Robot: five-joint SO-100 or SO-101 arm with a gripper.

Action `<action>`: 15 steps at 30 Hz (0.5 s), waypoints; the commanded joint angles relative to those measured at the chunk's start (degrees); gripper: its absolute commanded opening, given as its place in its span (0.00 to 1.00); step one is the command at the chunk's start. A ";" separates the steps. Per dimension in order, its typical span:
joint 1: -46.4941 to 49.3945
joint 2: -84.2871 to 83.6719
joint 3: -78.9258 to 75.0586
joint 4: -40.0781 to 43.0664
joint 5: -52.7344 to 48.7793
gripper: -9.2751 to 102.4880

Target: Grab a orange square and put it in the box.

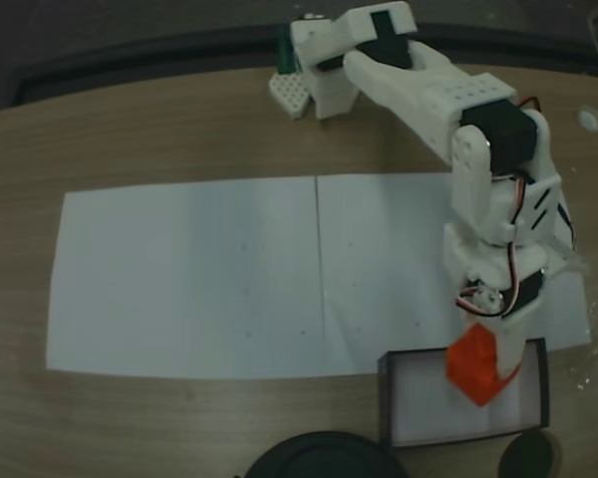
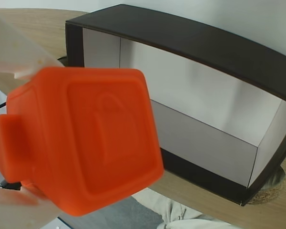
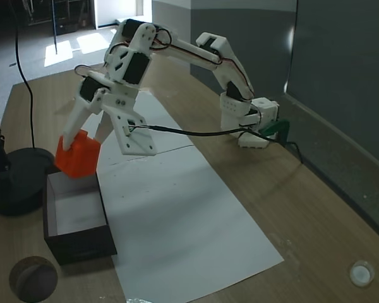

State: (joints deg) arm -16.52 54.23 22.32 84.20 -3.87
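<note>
The orange square (image 1: 481, 368) is a bright orange-red cube, tilted and held off the table with my gripper (image 1: 488, 351) shut on it. It hangs over the far rim of the box (image 1: 387, 403), a shallow tray with dark walls and a white inside. In the other fixed view the cube (image 3: 76, 156) sits in the gripper (image 3: 83, 146) just above the box's (image 3: 82, 243) far end. The wrist view has the cube (image 2: 86, 143) close up with a raised mark on its face, white fingers (image 2: 16, 50) beside it, and the box (image 2: 190, 40) behind it.
White paper sheets (image 1: 209, 279) cover the middle of the wooden table. A round black disc (image 1: 324, 456) and a smaller dark round thing (image 1: 529, 456) lie by the near edge beside the box. The arm's base (image 1: 324, 70) stands at the far edge.
</note>
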 commanded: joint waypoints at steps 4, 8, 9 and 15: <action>1.14 -2.90 -8.61 -0.09 0.26 0.20; 1.14 -3.87 -8.35 -0.09 0.26 0.20; 1.14 -3.87 -8.26 0.00 0.26 0.20; 1.14 -3.87 -8.09 1.58 1.85 0.38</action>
State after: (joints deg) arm -16.00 48.34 17.49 85.34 -3.34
